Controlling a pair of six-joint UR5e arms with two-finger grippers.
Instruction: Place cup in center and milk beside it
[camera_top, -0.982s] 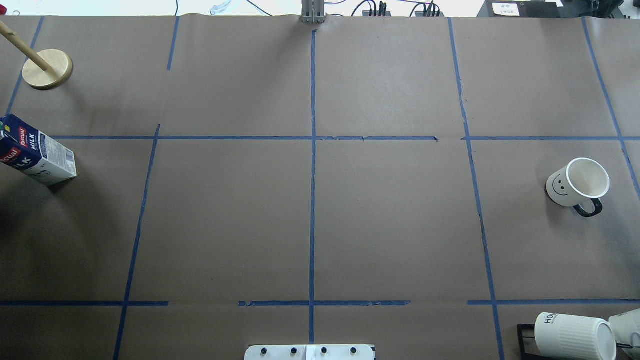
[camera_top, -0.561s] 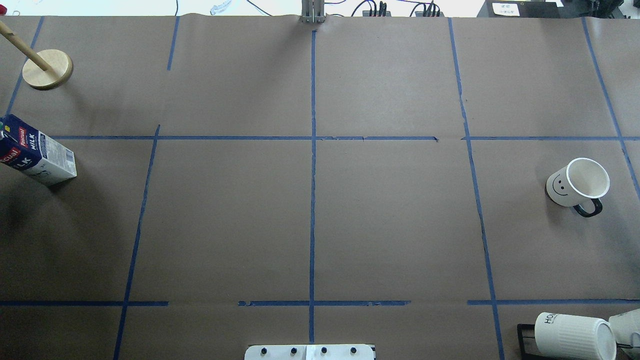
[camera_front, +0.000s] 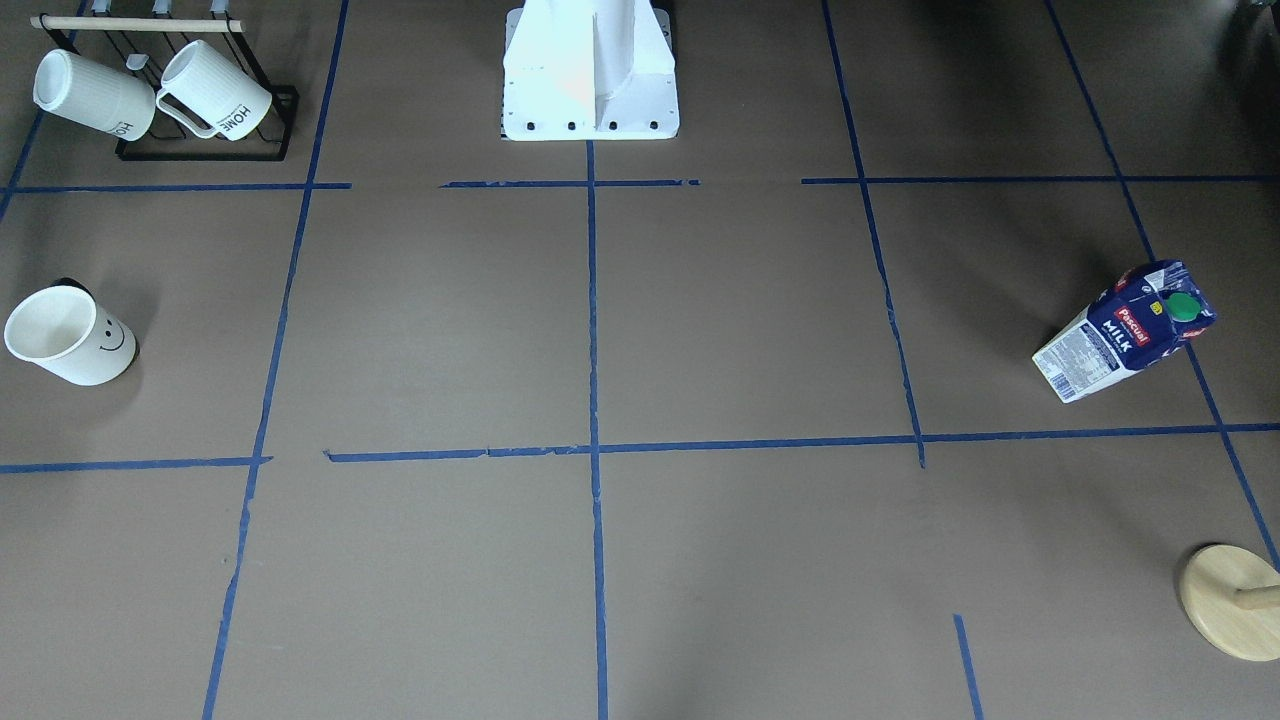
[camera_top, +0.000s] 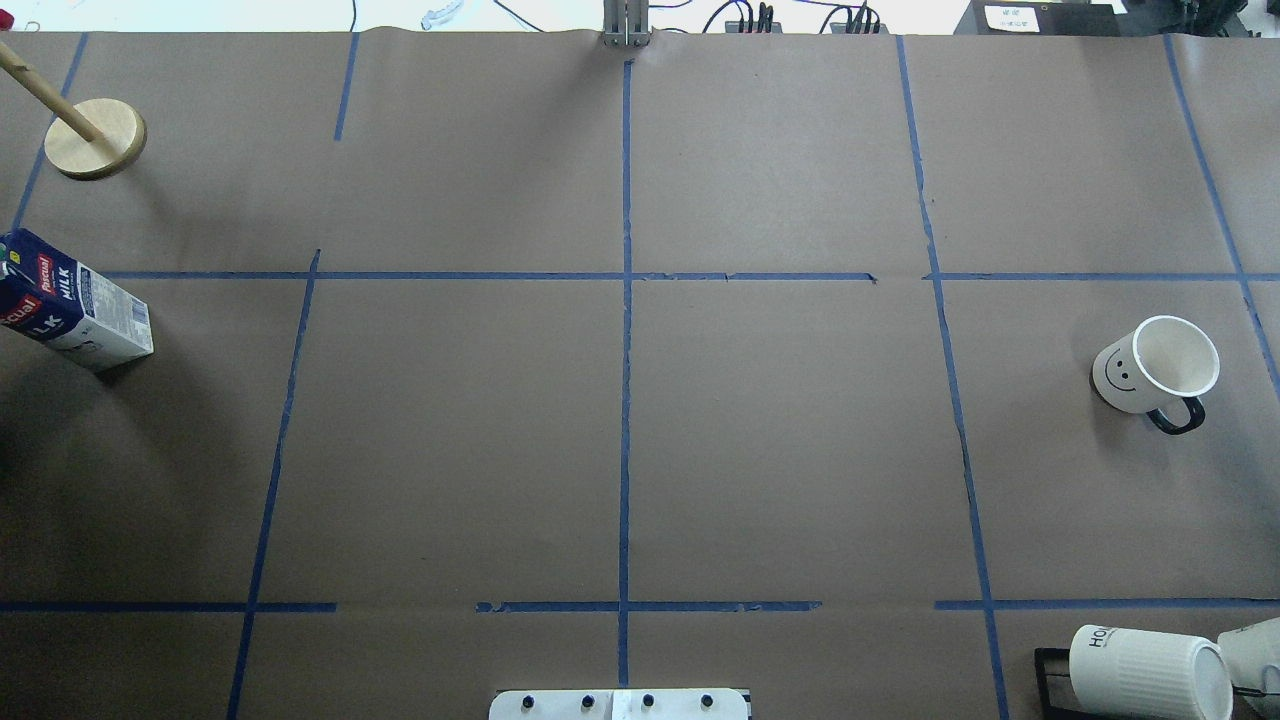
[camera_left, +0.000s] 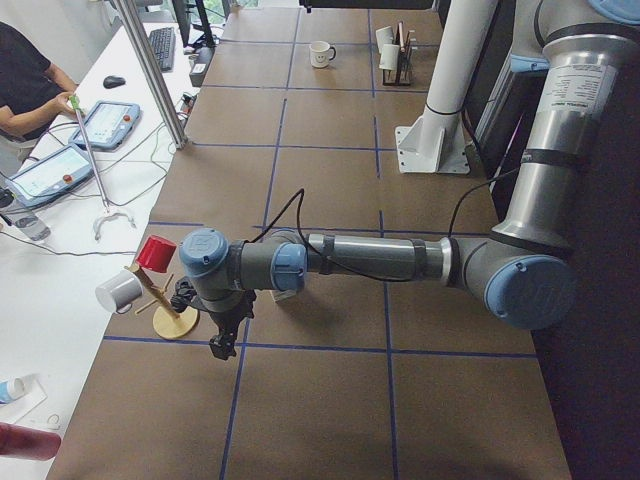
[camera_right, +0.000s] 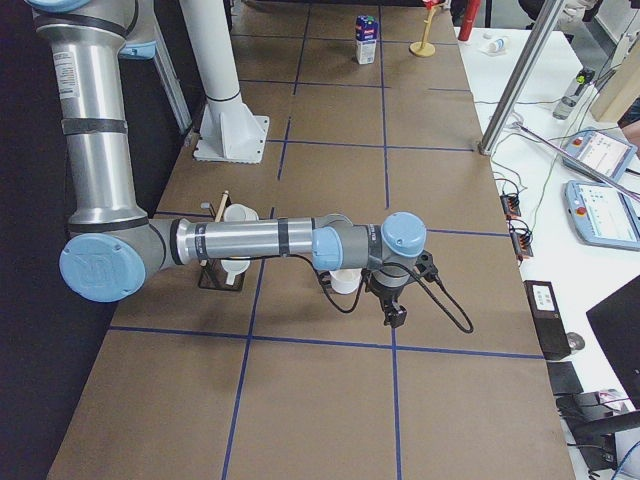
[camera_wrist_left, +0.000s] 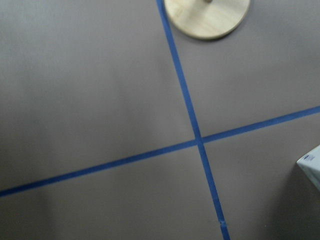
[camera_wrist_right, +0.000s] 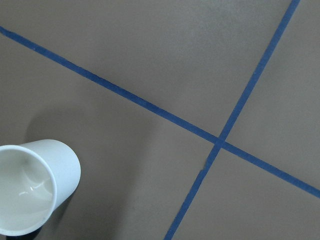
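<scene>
Cup (camera_top: 1150, 368) far right, milk (camera_top: 75, 305) far left, presumably one per arm. Left pincer (camera_left: 220, 347), right pincer (camera_right: 396, 318): I can't tell their state.

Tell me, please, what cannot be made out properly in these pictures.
- The left pincer: seen only in the exterior left view, small; open or shut unclear.
- The right pincer: whole only in the exterior right view; same doubt.
- The milk: cut by the overhead view's left edge; only a corner in the left wrist view.
- The cup: cut by the right wrist view's edge, face unseen and handle barely seen there.
</scene>
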